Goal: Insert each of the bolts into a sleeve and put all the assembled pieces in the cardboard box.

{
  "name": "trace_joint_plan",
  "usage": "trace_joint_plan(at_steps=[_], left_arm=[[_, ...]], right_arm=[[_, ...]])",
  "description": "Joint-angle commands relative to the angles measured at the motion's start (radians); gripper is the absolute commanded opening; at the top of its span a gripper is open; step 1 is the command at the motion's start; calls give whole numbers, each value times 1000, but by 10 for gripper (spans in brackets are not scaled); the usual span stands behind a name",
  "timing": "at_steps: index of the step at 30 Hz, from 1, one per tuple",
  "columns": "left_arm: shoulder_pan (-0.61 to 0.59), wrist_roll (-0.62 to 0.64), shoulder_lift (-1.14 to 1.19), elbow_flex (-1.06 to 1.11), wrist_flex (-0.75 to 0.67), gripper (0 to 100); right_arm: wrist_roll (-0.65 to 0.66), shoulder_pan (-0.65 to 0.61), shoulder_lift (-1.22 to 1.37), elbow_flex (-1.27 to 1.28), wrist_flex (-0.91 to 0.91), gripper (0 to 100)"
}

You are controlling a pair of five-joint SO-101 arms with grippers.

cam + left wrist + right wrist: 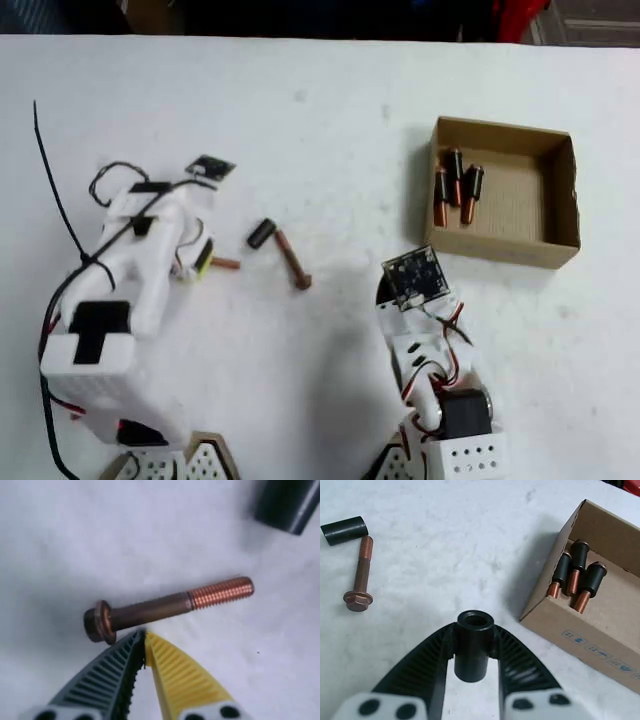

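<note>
Pinched in your right gripper [474, 630], the rigid, slick sleeve [474, 652] looks secure; just beyond your closed left gripper [144, 636] lies the hard copper bolt [165, 607], best gripped by its smooth shank.

- My left gripper [144, 642] sits at the left of the table [320, 100], tips together just beside the head of a bolt [165, 607].
- Right of that bolt lie a loose sleeve [262, 233] and a second bolt [293, 260], its thread end by the sleeve.
- My right gripper [475, 630], farther right, clamps an upright sleeve [475, 655].
- Beyond it to the right stands the cardboard box [500, 245], with three assembled pieces [455, 188] inside.
</note>
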Motion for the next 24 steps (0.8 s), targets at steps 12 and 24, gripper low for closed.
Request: trace_joint_plan(at_steps=[12,24], left_arm=[[-39,8,82,-265,-75,20],[-44,35,71,-269,-66,20]], right_arm=[[0,12,-10,-11,-24,17],[0,12,-10,-11,-24,17]])
